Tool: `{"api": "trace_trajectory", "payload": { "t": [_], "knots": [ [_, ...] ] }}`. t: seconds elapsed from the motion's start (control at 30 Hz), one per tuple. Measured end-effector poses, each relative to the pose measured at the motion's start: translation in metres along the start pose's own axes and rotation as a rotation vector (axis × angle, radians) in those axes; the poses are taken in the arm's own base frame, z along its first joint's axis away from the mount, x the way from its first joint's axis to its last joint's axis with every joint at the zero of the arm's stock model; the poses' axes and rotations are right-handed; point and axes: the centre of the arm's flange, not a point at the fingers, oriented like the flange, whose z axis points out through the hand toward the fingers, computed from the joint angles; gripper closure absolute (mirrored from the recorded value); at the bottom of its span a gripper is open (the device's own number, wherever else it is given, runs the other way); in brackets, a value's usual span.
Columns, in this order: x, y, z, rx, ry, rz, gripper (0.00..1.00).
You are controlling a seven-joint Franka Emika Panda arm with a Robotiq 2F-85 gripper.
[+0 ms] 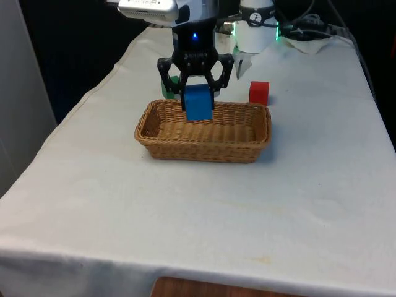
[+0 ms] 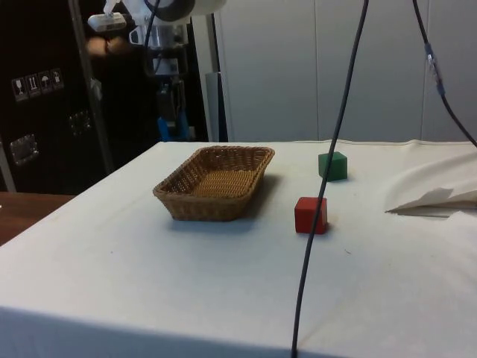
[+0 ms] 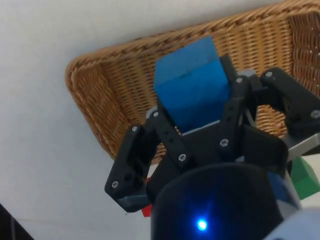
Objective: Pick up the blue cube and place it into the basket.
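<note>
Mid-carry, pick done: gripper (image 1: pixel 198 93) clamped on blue cube (image 1: pixel 198 103), held in the air above the near side of the basket (image 1: pixel 204 147), clear of the wicker in the wrist view. Red cube (image 1: pixel 259 92) and green cube (image 2: pixel 332 165) sat on the cloth beyond the basket, irrelevant. Next, probably: centre over basket floor, lower, then release.

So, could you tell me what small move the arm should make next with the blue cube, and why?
Probably lower it a little, then let go. The fingers grip the blue cube, which hangs over the near part of the basket. In the wrist view the cube sits over the wicker floor, inside the rim. It looks still above the rim, so a short descent should soften the drop.
</note>
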Motion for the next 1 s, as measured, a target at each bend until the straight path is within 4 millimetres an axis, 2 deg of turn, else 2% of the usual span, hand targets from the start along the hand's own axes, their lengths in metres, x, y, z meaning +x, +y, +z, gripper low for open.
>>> {"api": "trace_trajectory", "payload": {
  "t": [0.6, 1.0],
  "knots": [
    [-0.029, -0.005, 0.009, -0.010, 0.019, 0.033, 1.00],
    [-0.051, -0.011, 0.029, -0.033, 0.063, 0.042, 1.00]
  ]
}}
